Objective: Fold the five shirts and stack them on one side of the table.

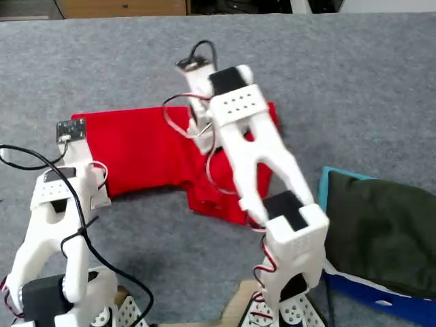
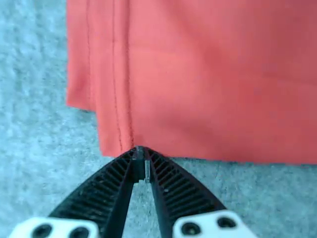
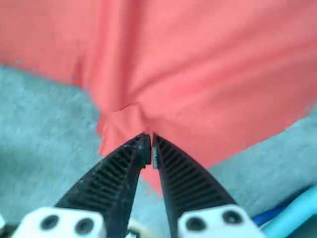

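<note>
A red shirt (image 1: 143, 150) lies partly folded on the grey table (image 1: 354, 88), left of centre. In the high view my left gripper (image 1: 101, 196) sits at the shirt's near left corner. The left wrist view shows it (image 2: 141, 158) shut, its tips at the stitched hem of the red shirt (image 2: 208, 74). My right gripper (image 1: 202, 133) comes down on the shirt near its right end, under the arm. In the right wrist view it (image 3: 149, 146) is shut on a bunched fold of the red shirt (image 3: 198, 64), with creases radiating from the pinch.
A dark green folded shirt (image 1: 385, 231) rests on a blue-edged container (image 1: 361, 287) at the table's right side; its blue edge (image 3: 297, 208) also shows in the right wrist view. Wooden furniture (image 1: 122, 7) stands beyond the table's far edge.
</note>
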### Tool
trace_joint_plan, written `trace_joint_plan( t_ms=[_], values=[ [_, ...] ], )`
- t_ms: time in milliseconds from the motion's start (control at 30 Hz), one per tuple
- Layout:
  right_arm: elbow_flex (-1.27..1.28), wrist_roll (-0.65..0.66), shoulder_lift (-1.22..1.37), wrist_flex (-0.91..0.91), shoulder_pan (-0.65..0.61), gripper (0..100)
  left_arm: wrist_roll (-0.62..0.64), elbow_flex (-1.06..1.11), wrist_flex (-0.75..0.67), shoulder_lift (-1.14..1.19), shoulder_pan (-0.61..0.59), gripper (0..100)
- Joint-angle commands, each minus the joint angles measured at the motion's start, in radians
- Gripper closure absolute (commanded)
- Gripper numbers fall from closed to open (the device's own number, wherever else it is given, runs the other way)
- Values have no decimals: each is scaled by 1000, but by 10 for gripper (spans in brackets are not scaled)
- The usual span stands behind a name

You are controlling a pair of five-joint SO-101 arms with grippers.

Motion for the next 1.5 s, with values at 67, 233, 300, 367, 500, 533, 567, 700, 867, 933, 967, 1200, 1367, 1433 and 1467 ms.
trace_joint_plan(
  t_ms=[67, 233, 300, 367, 500, 533, 567, 700, 867, 933, 967, 1200, 1367, 1433, 1467],
  values=[
    [-51, 23, 73, -80, 81, 979, 0, 5, -100, -24, -86, 981],
    [-54, 17, 219, -152, 88, 979, -8, 5, -193, -16, -120, 981],
    [-54, 17, 245, -176, 88, 979, -6, -6, -213, 8, -117, 981],
    [-54, 17, 254, -186, 88, 979, -5, -29, -226, 35, -120, 981],
    [-54, 17, 254, -189, 88, 979, -6, -118, -81, 48, -124, 976],
    [-54, 17, 254, -187, 90, 979, -6, -150, -18, 45, -123, 974],
    [-54, 17, 254, -186, 90, 979, -6, -184, 43, 45, -121, 964],
    [-54, 17, 254, -181, 90, 979, -2, -287, 236, 51, -121, 833],
    [-54, 17, 254, -180, 90, 979, -3, -302, 253, 53, -141, 832],
    [-54, 17, 254, -180, 90, 979, -8, -284, 232, 67, -161, 857],
    [-54, 17, 254, -180, 90, 979, -8, -273, 212, 79, -173, 866],
    [-54, 17, 254, -180, 90, 979, -6, -276, 124, 246, -198, 876],
    [-54, 17, 254, -180, 90, 979, -8, -319, 133, 355, -130, 876],
    [-54, 17, 254, -180, 90, 979, -2, -334, 133, 371, -124, 876],
    [-54, 17, 254, -180, 90, 979, -2, -338, 133, 371, -124, 877]
  ],
)
